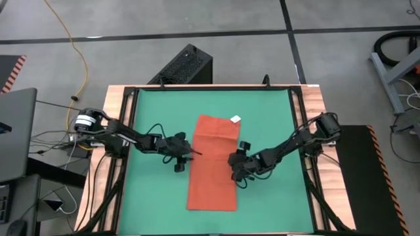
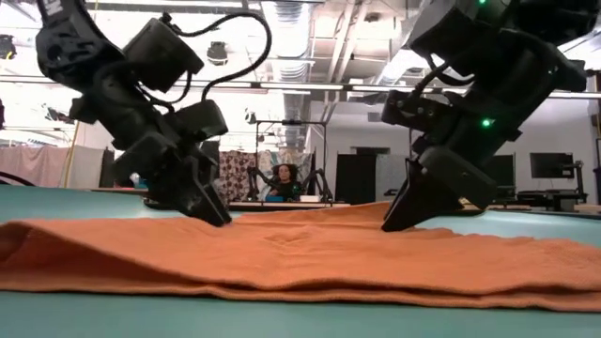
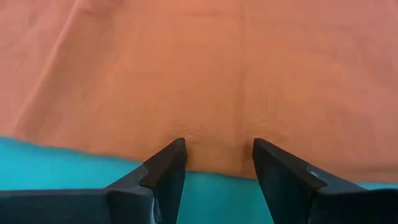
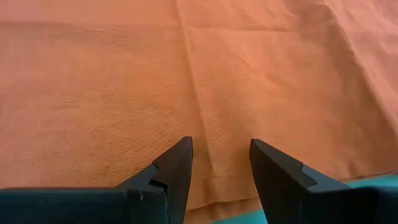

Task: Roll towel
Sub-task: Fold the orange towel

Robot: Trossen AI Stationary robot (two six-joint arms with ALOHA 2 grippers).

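Note:
The orange-red towel (image 1: 213,164) lies flat on the green mat (image 1: 157,118) as a long narrow strip running from far to near, with its white tag (image 1: 235,119) at the far right corner. My left gripper (image 1: 186,156) is open at the strip's left long edge, about halfway along; its fingertips stand over that edge in the left wrist view (image 3: 217,155). My right gripper (image 1: 235,164) is open at the right long edge, opposite the left one, with its fingertips over the cloth in the right wrist view (image 4: 221,152). In the low view both come down slanting onto the towel (image 2: 300,253). My left gripper has its open fingertips (image 2: 218,216) down at the towel's left long edge (image 3: 211,163), slanting down from the table's left; I cannot tell whether they touch the cloth. My right gripper has its open fingertips (image 2: 392,223) down at the right long edge (image 4: 217,186), slanting from the table's right; whether they touch, I cannot tell.
A black frame (image 1: 118,131) borders the mat. A black box (image 1: 187,65) stands beyond the far edge, and a laptop (image 1: 16,131) and cables lie off the table's left. A person (image 2: 282,178) sits far back in the room. Bare mat lies on both sides of the towel.

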